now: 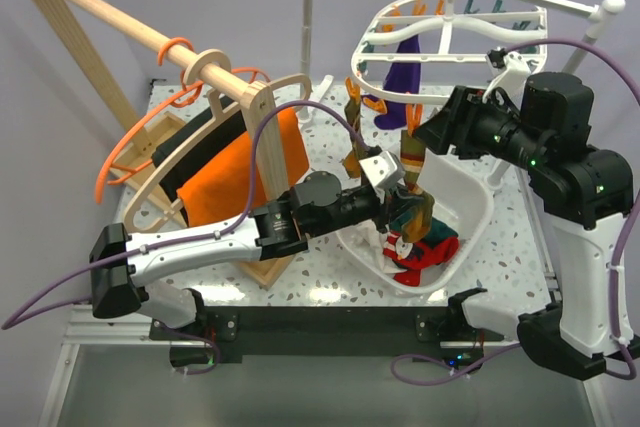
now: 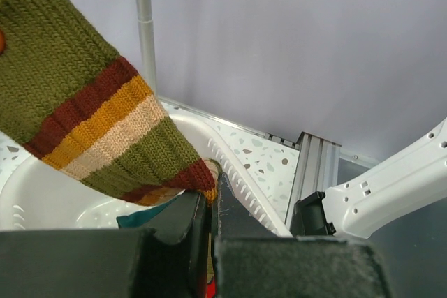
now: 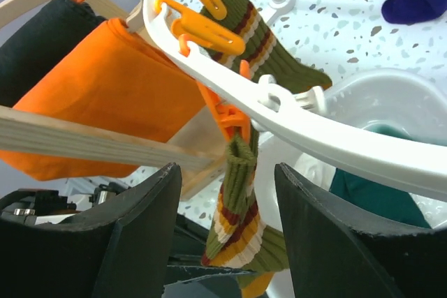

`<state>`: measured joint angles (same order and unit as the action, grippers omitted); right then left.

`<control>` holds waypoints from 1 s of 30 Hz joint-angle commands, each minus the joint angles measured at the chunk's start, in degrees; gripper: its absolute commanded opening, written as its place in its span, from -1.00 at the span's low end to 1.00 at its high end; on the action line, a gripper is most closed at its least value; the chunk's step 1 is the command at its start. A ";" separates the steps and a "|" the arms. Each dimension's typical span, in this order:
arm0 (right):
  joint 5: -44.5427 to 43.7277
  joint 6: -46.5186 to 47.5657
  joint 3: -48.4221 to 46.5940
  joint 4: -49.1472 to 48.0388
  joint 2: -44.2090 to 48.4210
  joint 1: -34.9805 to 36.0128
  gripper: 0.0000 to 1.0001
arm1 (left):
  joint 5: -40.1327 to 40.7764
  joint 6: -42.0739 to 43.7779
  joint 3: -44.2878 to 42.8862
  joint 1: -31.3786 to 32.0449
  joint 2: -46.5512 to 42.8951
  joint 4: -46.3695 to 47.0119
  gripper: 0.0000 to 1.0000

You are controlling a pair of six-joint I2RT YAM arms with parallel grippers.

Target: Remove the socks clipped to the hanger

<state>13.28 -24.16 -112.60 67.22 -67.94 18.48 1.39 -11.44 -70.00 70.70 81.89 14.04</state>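
Left gripper is clenched on the middle of the striped sock. The sock's long axis rises from it to an orange clip on the hanger. Right gripper is partly open with that clip just ahead of it, so it is the nearer arm to the clip. The white basin beneath the left gripper holds a red sock and a dark green sock.

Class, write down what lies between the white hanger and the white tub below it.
Olive striped socks hang from the hanger toward the tub; the left end effector is shut on one. The top external view shows it.
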 commanded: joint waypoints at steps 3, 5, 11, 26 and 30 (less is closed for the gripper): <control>-3.08 2.98 1.15 -4.38 -0.17 1.46 0.21 | -2.62 -0.77 -3.13 0.23 0.38 2.39 -1.00; -3.35 3.33 1.33 -6.04 -0.17 2.35 0.21 | -2.71 -0.77 -3.22 0.14 0.73 2.39 -1.00; -8.51 3.68 -0.87 -5.44 -2.01 7.70 0.17 | -3.50 -0.95 -3.57 0.14 0.91 2.39 -1.00; -22.33 5.00 -1.05 -4.11 -2.28 12.28 0.11 | -4.81 -1.65 -1.90 0.23 -0.24 2.66 -1.00; -20.93 5.00 -0.61 -5.69 -2.90 12.37 0.12 | -5.26 -1.92 -1.90 0.23 -0.06 3.01 -1.00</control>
<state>-5.78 -20.25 -112.29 63.83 -71.09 30.52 -2.09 -12.01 -70.96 70.70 82.83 14.06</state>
